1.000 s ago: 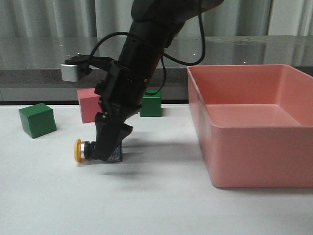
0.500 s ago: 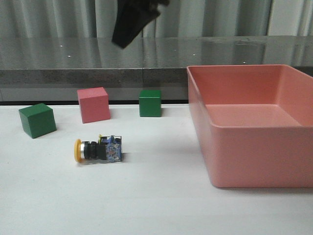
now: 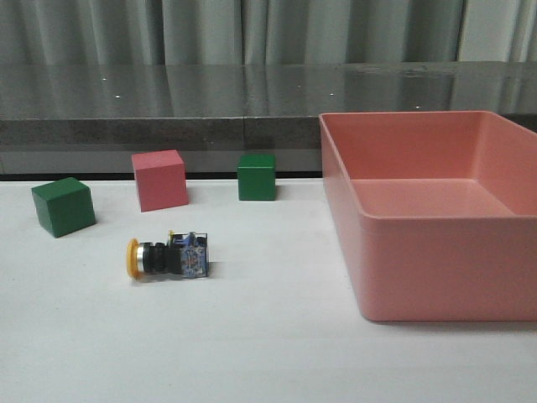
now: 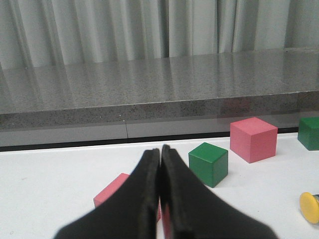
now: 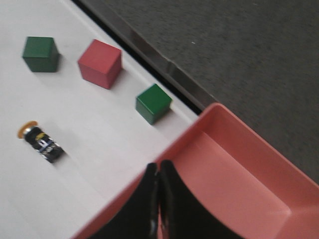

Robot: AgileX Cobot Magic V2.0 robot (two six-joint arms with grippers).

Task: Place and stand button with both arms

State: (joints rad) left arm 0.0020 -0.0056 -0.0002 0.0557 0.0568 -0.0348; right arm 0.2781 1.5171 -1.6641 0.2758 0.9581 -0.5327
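Observation:
The button (image 3: 168,258) lies on its side on the white table, yellow cap to the left, clear-bluish base to the right. No arm shows in the front view. In the right wrist view the button (image 5: 41,141) lies far from my right gripper (image 5: 158,165), which is shut and empty, high over the pink bin's near rim. My left gripper (image 4: 160,149) is shut and empty, low over the table. Only the yellow cap (image 4: 310,206) shows at the edge of the left wrist view.
A large pink bin (image 3: 436,269) stands on the right. Behind the button stand a green cube (image 3: 64,206), a pink cube (image 3: 159,180) and a second green cube (image 3: 257,176). Another pink cube (image 4: 112,191) is partly hidden behind my left fingers.
The arm that was on the button has let go and risen out of the front view. The button stays where it was, lying on its side.

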